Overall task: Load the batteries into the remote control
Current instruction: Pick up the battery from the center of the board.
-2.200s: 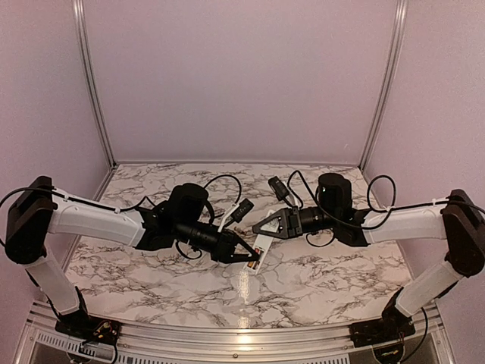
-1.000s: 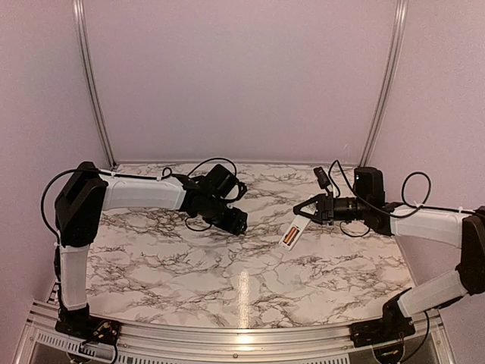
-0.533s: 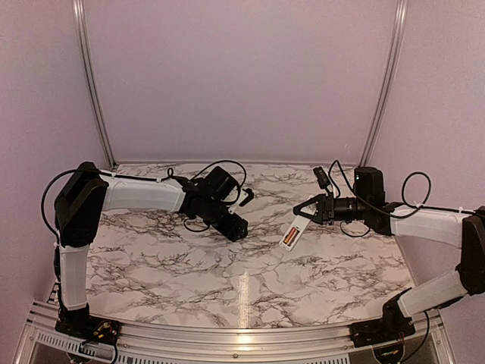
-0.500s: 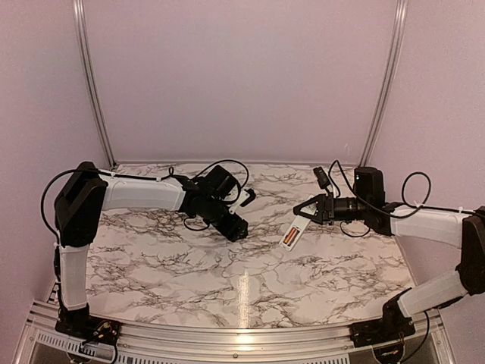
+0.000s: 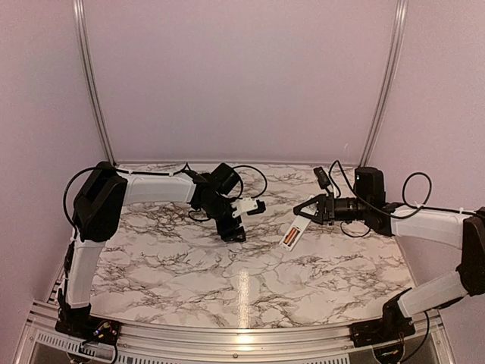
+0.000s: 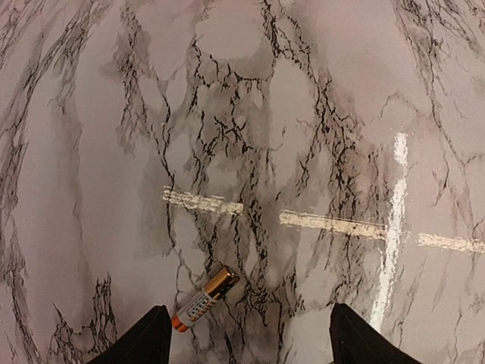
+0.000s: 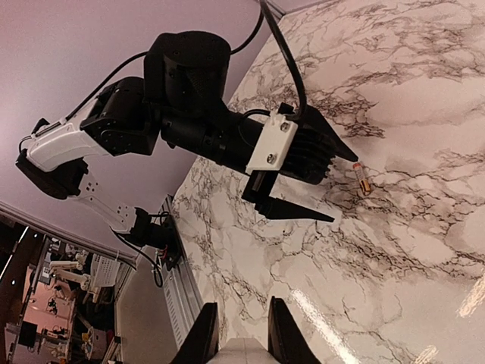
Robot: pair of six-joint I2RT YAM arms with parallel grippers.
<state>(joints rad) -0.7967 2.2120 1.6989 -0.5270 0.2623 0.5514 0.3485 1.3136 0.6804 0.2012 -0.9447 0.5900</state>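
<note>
Left arm has swung its elbow inward since half a second ago, and the left gripper [image 5: 233, 232] now points down at the marble table [image 5: 151, 265]. The right arm and its load have not shifted in that half second.

Left jaws stand wide, holding nothing. A loose battery [image 6: 203, 298], reddish-orange at one end and gold-toned toward the other, lies flat on the table in the gap between the fingers [image 6: 140, 343]. It lies on a diagonal, nearer the finger at the left of the wrist view, and touches neither. Pale glare streaks [image 6: 333, 224] cross the table beyond the jaws.

Right gripper [image 5: 305, 213] is closed narrowly on one end of the remote control [image 5: 295, 224]. The white bar slopes out from the jaws toward the left gripper, bay side up, with a second battery [image 5: 289, 241] seated in it. Whether its far tip touches the table cannot be told.

Black cables [image 5: 254, 176] loop over the left wrist, above the jaws.
</note>
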